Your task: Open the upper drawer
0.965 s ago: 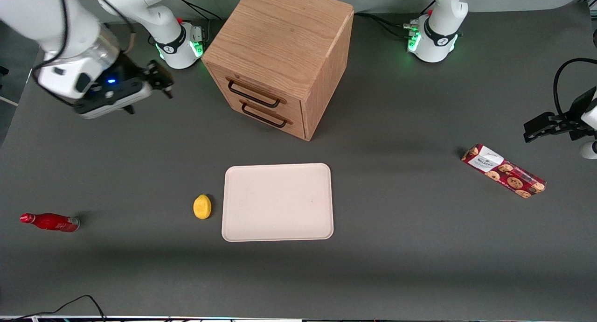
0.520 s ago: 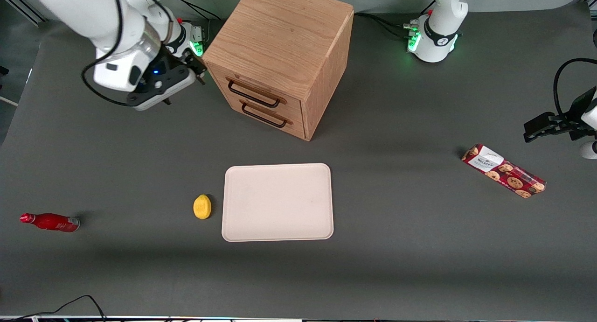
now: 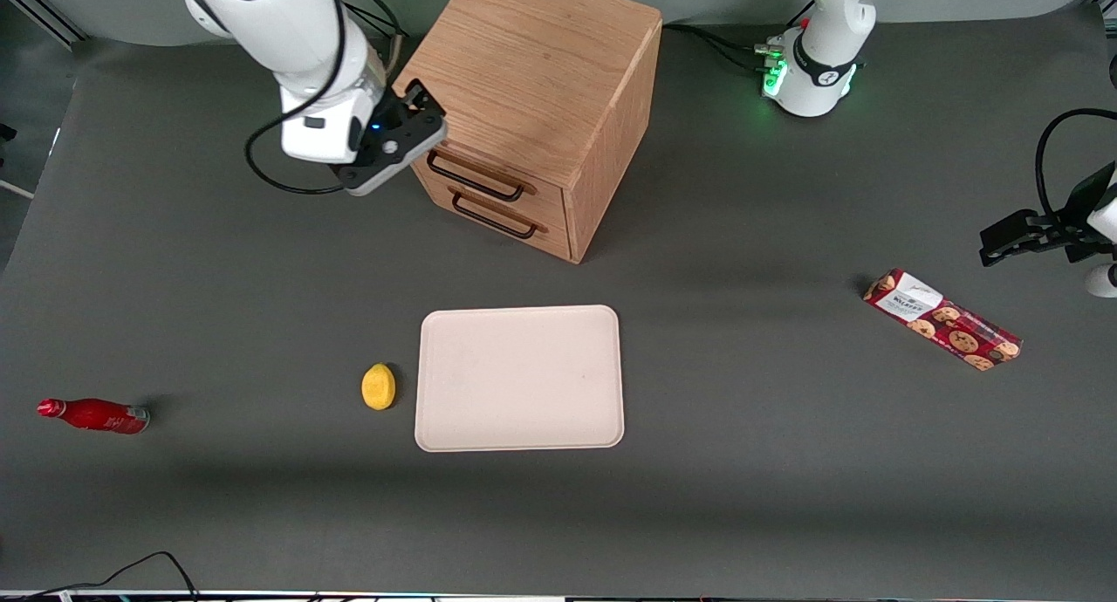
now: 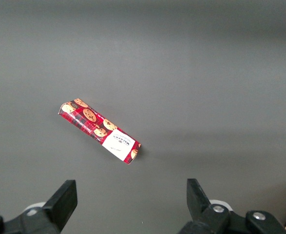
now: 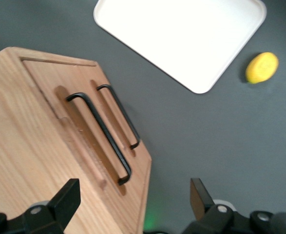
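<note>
Handle (image 3: 474, 176) of upper drawer (image 3: 489, 170) lies just beside our end effector (image 3: 421, 106), toward the parked arm; fingers (image 5: 67, 197) spread wide, holding nothing.

A robot lab: white arms bolted to a grey table (image 3: 785, 462) with green-lit bases (image 3: 807, 78), loose cables (image 3: 131, 571), and test props spread out, a cabinet (image 3: 532, 70), tray (image 3: 520, 378), lemon (image 3: 379, 386), bottle (image 3: 92, 414), biscuit pack (image 3: 942, 319). The gripper (image 3: 417, 105) hangs beside the cabinet.

The cabinet (image 3: 532, 70) is light oak with visible grain; its upper drawer (image 3: 489, 167) carries a dark bar handle. The gripper (image 3: 417, 105) at the cabinet's top corner is black on a white arm. The surface (image 3: 785, 462) is dark grey, the tray (image 3: 519, 377) pale cream, the lemon (image 3: 379, 386) yellow, the bottle (image 3: 93, 414) red, the cookie box (image 3: 942, 331) red with cookie pictures.
</note>
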